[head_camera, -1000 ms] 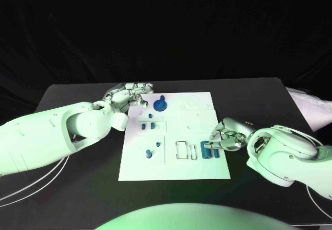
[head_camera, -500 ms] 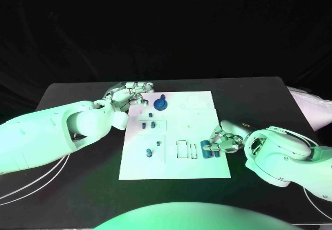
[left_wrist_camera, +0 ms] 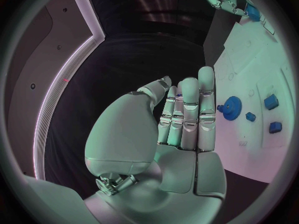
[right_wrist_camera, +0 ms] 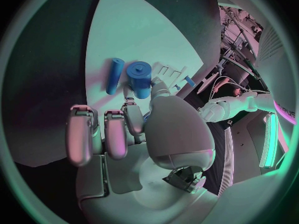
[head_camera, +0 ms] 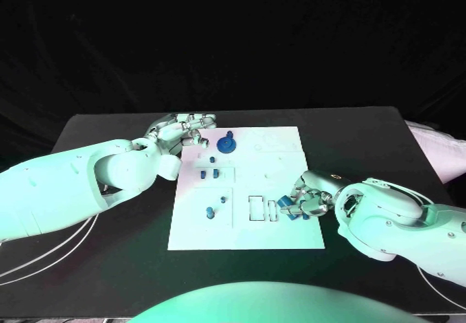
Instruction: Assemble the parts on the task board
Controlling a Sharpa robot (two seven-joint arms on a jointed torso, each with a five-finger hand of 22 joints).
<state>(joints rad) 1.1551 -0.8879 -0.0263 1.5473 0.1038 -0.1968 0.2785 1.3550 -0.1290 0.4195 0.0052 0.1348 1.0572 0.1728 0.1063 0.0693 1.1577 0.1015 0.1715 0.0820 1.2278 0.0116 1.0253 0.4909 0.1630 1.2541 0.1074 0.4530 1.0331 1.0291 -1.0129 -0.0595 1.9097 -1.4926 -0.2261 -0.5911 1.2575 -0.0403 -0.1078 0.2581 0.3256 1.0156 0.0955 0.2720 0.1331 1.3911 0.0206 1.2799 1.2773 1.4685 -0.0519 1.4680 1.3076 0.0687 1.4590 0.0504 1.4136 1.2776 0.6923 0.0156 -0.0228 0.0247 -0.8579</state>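
Right hand (head_camera: 307,199) is over the right edge of the task board (head_camera: 260,232), fingers curled in around the blue cylinders (head_camera: 290,207) lying there. From the right wrist view, a fat blue cylinder (right_wrist_camera: 140,78) sits right at the fingertips (right_wrist_camera: 132,118) with a thinner blue cylinder (right_wrist_camera: 114,75) just beside it, but I cannot tell whether anything is truly gripped or only touched. Left hand (head_camera: 182,132) hovers over the board's far left corner on the black desk (head_camera: 359,134), fingers straight and close together, holding nothing. Just beside it stands the blue gear (head_camera: 226,146), also seen near the fingertips (left_wrist_camera: 207,79) in the left wrist view (left_wrist_camera: 233,106). Small blue pieces (head_camera: 209,175) sit in mid-board, and another blue piece (head_camera: 209,214) lies lower left.
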